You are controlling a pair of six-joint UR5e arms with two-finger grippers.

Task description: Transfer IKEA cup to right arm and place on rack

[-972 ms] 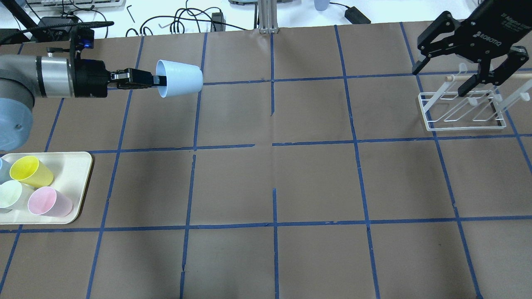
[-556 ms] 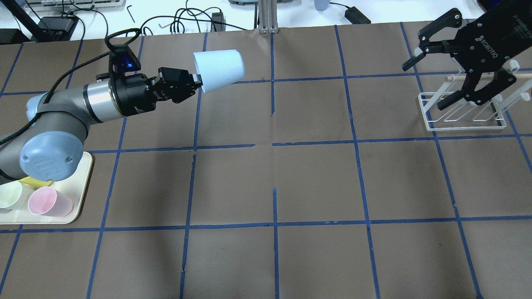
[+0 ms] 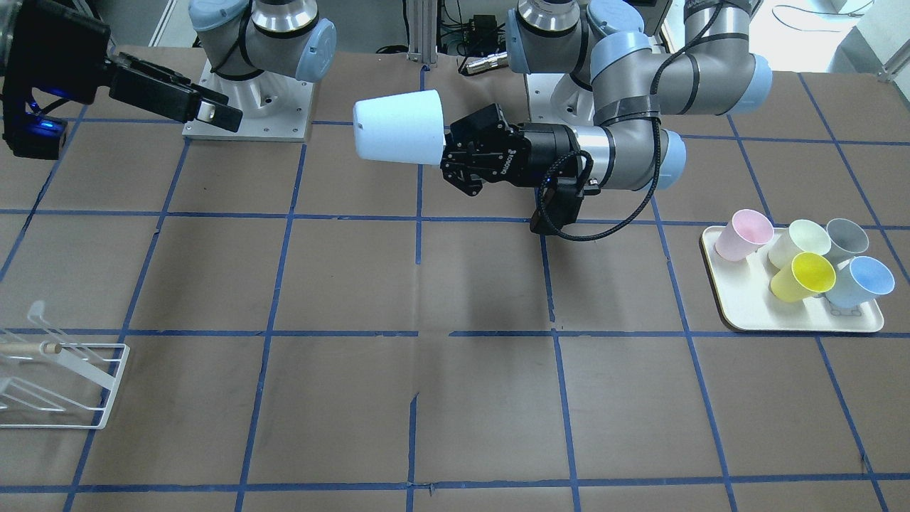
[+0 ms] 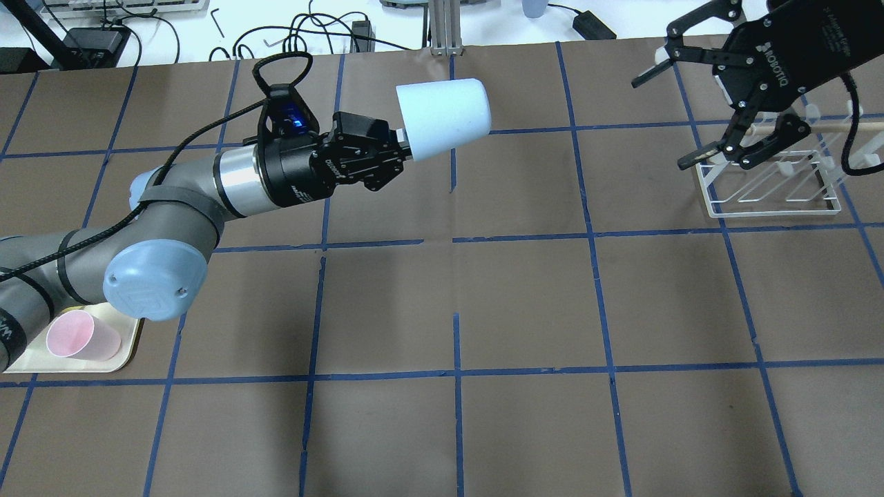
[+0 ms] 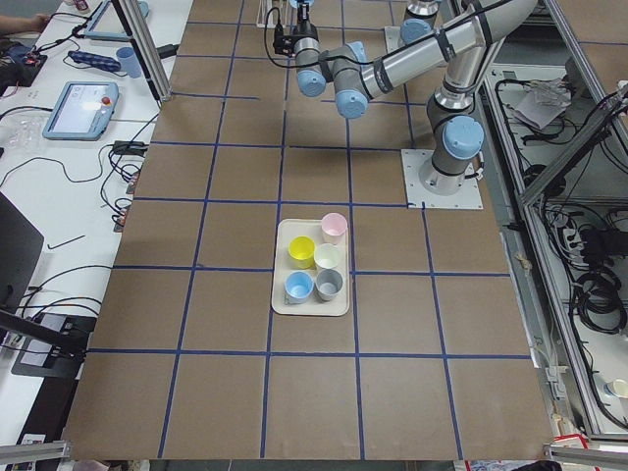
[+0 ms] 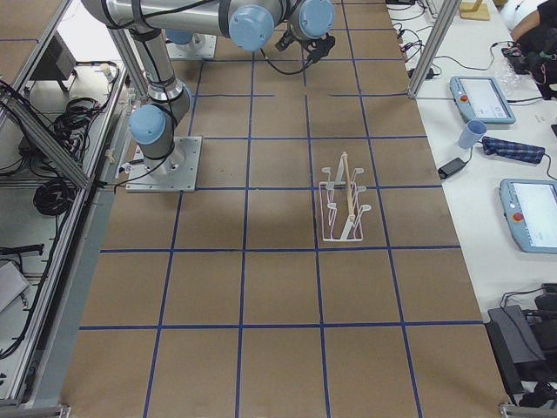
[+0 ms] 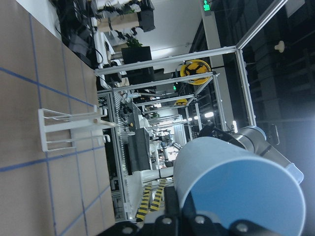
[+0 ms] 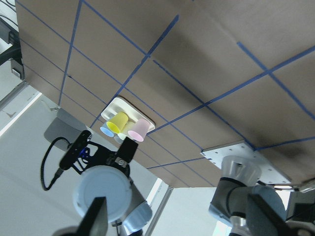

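Observation:
My left gripper [image 4: 399, 143] is shut on the rim of the pale blue IKEA cup [image 4: 443, 116]. It holds the cup on its side above the table's far middle, base pointing toward the right arm. The cup also shows in the front view [image 3: 398, 128] and the left wrist view [image 7: 236, 182]. My right gripper [image 4: 659, 124] is open and empty, in the air to the left of the white wire rack [image 4: 770, 190], facing the cup. In the right wrist view the cup's base [image 8: 101, 194] lies far off, by one finger. A wide gap separates the cup and the right gripper.
A cream tray [image 3: 739, 313] on my left side holds a pink cup [image 3: 743, 235], a yellow cup [image 3: 803, 276], a second pale blue cup [image 3: 860, 281] and others. The brown table has a blue tape grid. Cables and devices lie beyond the far edge.
My left arm has swung the cup from the far left toward the table's middle. My right gripper has moved left off the rack and turned toward the cup, staying open.

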